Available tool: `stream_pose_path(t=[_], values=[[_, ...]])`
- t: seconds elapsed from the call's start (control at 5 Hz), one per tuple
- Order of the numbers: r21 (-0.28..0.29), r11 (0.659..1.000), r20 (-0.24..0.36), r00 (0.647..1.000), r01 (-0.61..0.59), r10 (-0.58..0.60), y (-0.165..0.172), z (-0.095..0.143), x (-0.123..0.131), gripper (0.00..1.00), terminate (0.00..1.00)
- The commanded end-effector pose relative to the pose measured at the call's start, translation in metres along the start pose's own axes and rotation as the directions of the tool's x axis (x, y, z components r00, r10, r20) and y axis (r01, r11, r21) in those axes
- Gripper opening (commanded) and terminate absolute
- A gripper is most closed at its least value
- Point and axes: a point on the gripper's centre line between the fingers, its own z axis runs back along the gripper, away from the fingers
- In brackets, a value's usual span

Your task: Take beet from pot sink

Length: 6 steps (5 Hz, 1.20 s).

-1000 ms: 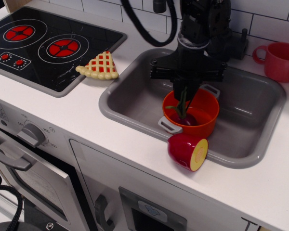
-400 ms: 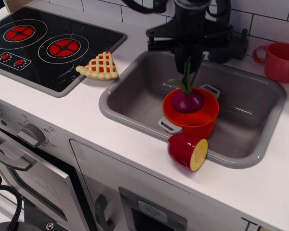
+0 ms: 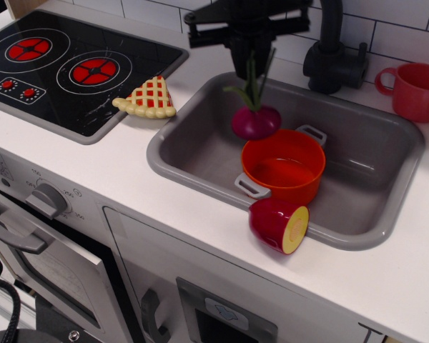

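Observation:
The beet (image 3: 255, 122), a dark purple-red bulb with green stalks, hangs in the air above the sink (image 3: 200, 153), just left of and above the pot's rim. My gripper (image 3: 248, 70) is shut on the stalks near the top edge of the view. The orange pot (image 3: 283, 170) with grey loop handles stands in the grey sink near its front wall and looks empty.
A red half-fruit (image 3: 278, 224) with a yellow cut face lies on the sink's front rim. A black faucet (image 3: 334, 63) stands behind the sink. A red mug (image 3: 417, 91) is at the back right. A pie slice (image 3: 149, 98) lies beside the black hob (image 3: 68, 64).
My gripper has risen and moved left with the beet. The beet has come up out of the pot and now hangs over the sink beside it.

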Motion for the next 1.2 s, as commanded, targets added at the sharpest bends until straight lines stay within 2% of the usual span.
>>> stream_pose_path(t=[0.0,0.2,0.4,0.6,0.8,1.0], values=[[-0.066,0.997,0.130,0.990,-0.048,0.057,-0.005,0.005,0.037,0.00,0.00],[-0.059,0.997,0.202,0.978,-0.041,0.052,-0.005,-0.009,0.048,0.00,0.00],[-0.036,0.998,0.232,0.971,-0.046,0.053,-0.010,-0.026,0.052,0.00,0.00],[-0.015,0.997,0.239,0.968,-0.069,0.071,-0.017,-0.039,0.054,0.00,0.00],[0.024,0.998,0.219,0.975,-0.051,0.044,-0.021,-0.056,0.046,0.00,0.00],[0.037,0.997,0.216,0.975,-0.062,0.052,-0.028,-0.066,0.044,0.00,0.00]])
